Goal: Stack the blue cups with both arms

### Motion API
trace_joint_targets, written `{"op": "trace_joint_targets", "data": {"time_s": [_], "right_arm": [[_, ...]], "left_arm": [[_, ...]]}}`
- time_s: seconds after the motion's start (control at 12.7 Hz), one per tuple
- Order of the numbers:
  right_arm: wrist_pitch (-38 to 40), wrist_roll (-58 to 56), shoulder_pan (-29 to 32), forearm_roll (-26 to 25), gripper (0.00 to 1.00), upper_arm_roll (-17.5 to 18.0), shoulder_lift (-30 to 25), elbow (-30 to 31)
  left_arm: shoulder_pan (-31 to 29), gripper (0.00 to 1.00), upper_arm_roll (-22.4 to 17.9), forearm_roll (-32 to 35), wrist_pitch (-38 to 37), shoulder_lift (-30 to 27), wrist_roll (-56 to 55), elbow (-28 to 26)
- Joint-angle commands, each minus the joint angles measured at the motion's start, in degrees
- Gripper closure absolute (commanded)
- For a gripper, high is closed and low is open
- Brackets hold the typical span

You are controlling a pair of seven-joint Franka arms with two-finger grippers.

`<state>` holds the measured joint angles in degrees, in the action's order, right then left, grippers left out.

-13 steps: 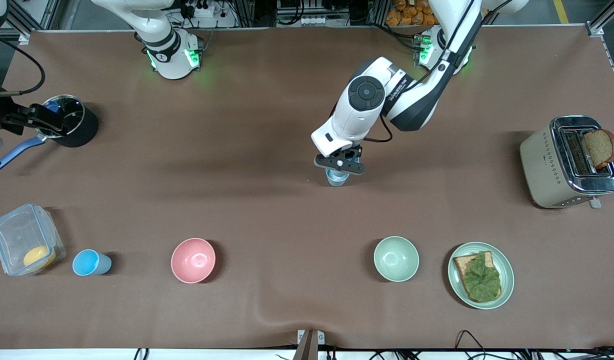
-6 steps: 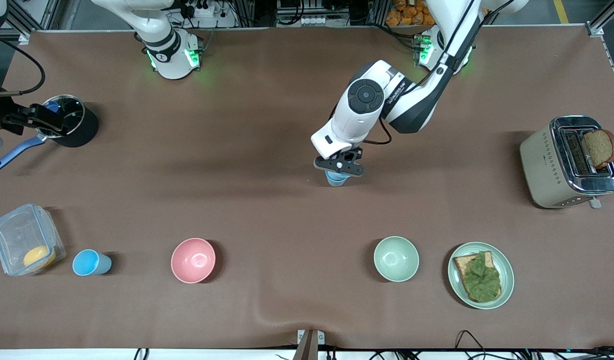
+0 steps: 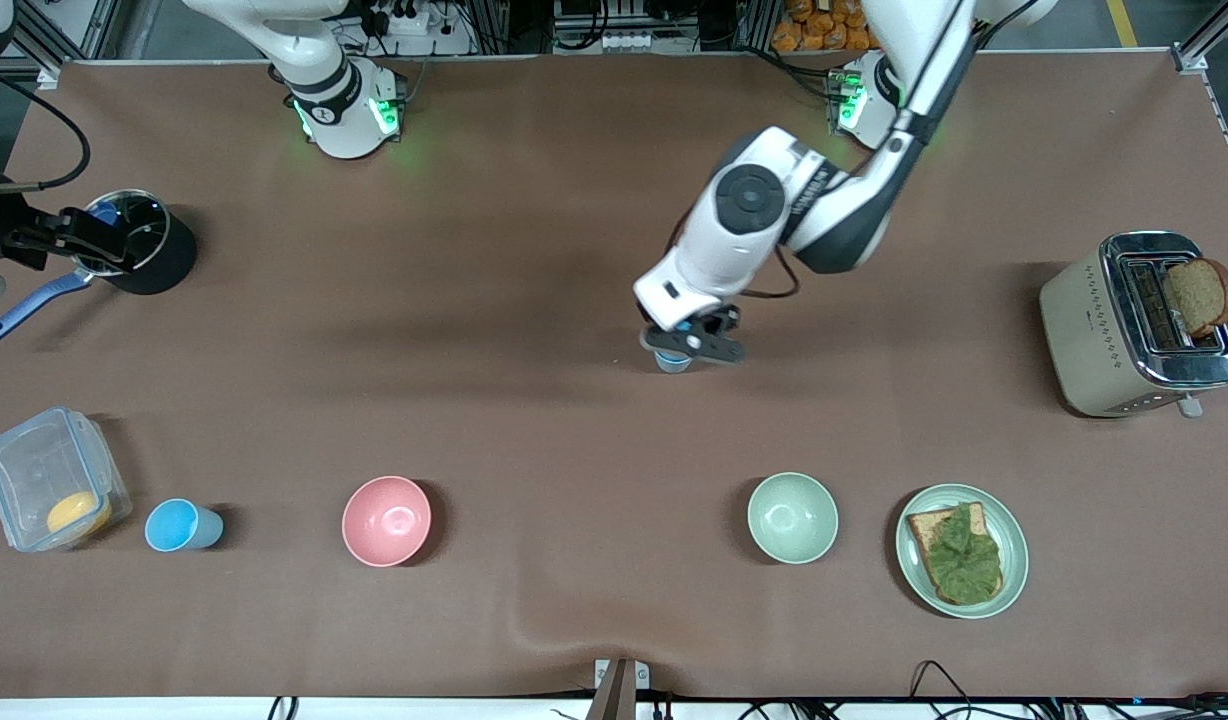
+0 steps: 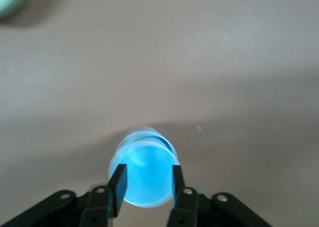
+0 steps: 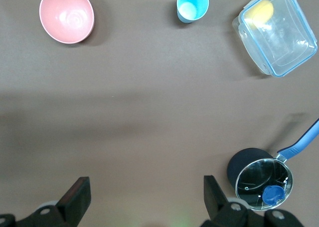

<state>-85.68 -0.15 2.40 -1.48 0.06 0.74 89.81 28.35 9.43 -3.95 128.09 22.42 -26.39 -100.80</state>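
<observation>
- Fingers (image 4: 118, 183) of the left gripper (image 3: 690, 342) sit 1 on each side of a blue cup (image 4: 144, 167), opening to let go of it.
- That cup (image 3: 673, 361) is at the middle of the worktop (image 3: 534, 300), farther from the front camera than the pale green bowl (image 3: 792, 517); whether its base touches the brown surface I cannot tell. In the left wrist view its mouth faces the camera and glows bright blue.
- Left arm (image 3: 774, 215) reaches down from its base to this spot, the gripper covering most of the cup in the front view.
- Second blue cup (image 3: 180, 526) stands upright on the worktop well apart from the first, toward the right arm's end, between the clear lidded container (image 3: 52, 478) and the pink bowl (image 3: 386, 520). It shows a pale bit inside (image 5: 192, 5) in the right wrist view.
- Right gripper (image 5: 144, 199) hangs high over that end of the worktop, its 2 fingers (image 5: 77, 197) spread wide with nothing between them; the right arm waits.
- Black pot with a glass lid (image 3: 139, 240) sits near the right arm's end, farther from the front camera than the container.
- Toaster (image 3: 1139, 322) and a plate with toast (image 3: 961, 549) sit toward the left arm's end.
</observation>
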Motion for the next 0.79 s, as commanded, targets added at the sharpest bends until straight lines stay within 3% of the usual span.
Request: {"op": "trace_joint_targets", "data": {"time_s": [0.0,0.24,0.55,0.71], "right_arm": [[0.25,-0.56,1.46,-1.15,0.0,1.17,0.23,-0.43],[0.25,-0.47,1.46,-1.15,0.0,1.17,0.23,-0.43],[0.25,-0.47,1.46,-1.15,0.0,1.17,0.23,-0.43],[0.25,-0.47,1.46,-1.15,0.0,1.17,0.23,-0.43]], "left_arm": [[-7.49,0.0,0.24,1.14,-0.73,-7.45,4.14,-6.05],[-14.61,0.0,0.59,1.05,-3.0,-15.18,6.61,-10.64],[-23.85,0.0,-0.02,1.05,-12.39,-23.19,10.19,-10.39],[-24.74,0.0,-3.87,1.05,-20.12,-26.79,14.16,-9.59]]}}
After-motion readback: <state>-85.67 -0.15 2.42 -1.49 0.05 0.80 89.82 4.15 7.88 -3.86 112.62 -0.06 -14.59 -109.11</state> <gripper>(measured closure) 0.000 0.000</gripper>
